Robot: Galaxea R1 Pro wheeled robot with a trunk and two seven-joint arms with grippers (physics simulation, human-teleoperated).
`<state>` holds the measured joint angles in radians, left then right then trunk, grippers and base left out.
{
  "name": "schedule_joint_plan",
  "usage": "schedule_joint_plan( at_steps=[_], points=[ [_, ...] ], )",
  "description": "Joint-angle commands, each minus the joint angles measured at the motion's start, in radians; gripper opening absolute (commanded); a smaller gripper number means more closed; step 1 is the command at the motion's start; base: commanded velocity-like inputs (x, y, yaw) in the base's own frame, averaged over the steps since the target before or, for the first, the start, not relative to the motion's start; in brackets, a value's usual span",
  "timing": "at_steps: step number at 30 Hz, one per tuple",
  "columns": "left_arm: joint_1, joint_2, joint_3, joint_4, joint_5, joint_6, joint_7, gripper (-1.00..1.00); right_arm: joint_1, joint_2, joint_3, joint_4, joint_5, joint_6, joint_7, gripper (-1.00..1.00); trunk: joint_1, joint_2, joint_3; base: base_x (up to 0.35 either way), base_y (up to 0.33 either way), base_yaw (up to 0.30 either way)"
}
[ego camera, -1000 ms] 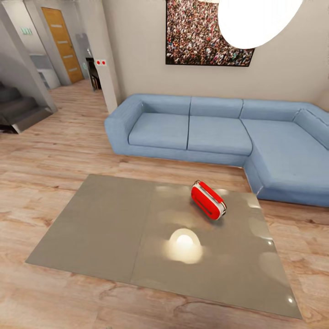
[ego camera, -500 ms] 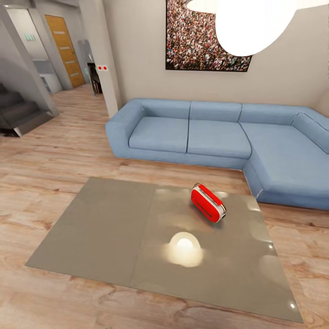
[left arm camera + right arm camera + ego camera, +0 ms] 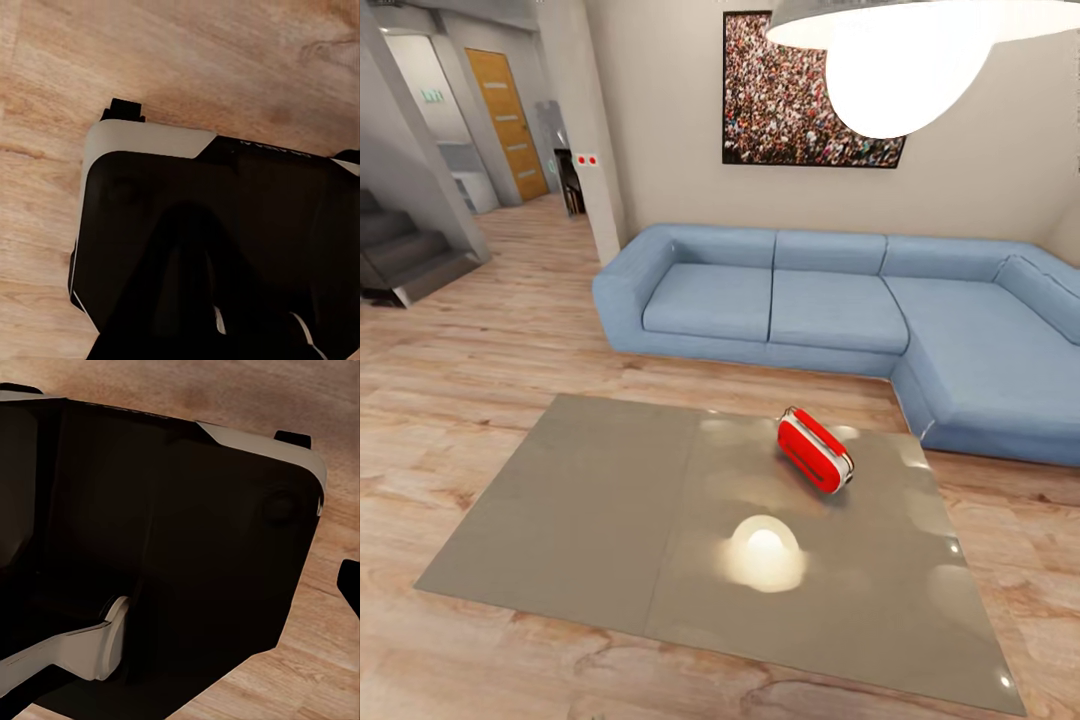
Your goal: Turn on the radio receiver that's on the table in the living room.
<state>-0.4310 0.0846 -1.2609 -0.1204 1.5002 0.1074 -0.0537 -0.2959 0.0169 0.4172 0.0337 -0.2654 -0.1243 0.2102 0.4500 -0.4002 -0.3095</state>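
Observation:
The red radio receiver [image 3: 815, 452] with white trim lies on the right panel of the low glossy grey table [image 3: 600, 500], toward its far edge, its long side running diagonally. Its dial face is turned away and I cannot make it out. The living room's wood plank floor [image 3: 470, 350] surrounds the table. In the left wrist view a dark finger-like shape [image 3: 187, 300] merges with my dark base [image 3: 225, 202], so its state is unclear. The right wrist view shows my dark base [image 3: 150, 510] over the floor.
A blue L-shaped sofa [image 3: 830, 300] stands behind the table and wraps round on the right. A bright dome pendant lamp [image 3: 900, 50] hangs overhead and reflects on the tabletop [image 3: 763, 552]. A crowd picture [image 3: 810, 90] hangs on the wall. A staircase [image 3: 400, 250] and a wooden door [image 3: 510, 110] are at the far left.
The whole head view has shifted: more of the lamp shows at the top and the sofa sits lower in the picture. The radio stays in place on the table.

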Motion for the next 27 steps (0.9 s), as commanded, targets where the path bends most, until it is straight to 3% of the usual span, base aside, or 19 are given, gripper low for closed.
schedule_joint_plan(
  at_steps=[1,27],
  points=[
    [0.000,0.000,0.000,0.000,0.000,0.000,0.000,-1.00,0.000,0.000,0.000,0.000,0.000,0.000,0.000,1.00,0.000,0.000,0.002,0.000,0.000,0.000],
    [0.000,0.000,0.000,0.001,0.000,0.000,0.000,-1.00,0.000,0.000,0.000,0.000,0.000,0.000,0.000,1.00,0.000,0.000,0.043,0.000,0.000,0.000]
  ],
)
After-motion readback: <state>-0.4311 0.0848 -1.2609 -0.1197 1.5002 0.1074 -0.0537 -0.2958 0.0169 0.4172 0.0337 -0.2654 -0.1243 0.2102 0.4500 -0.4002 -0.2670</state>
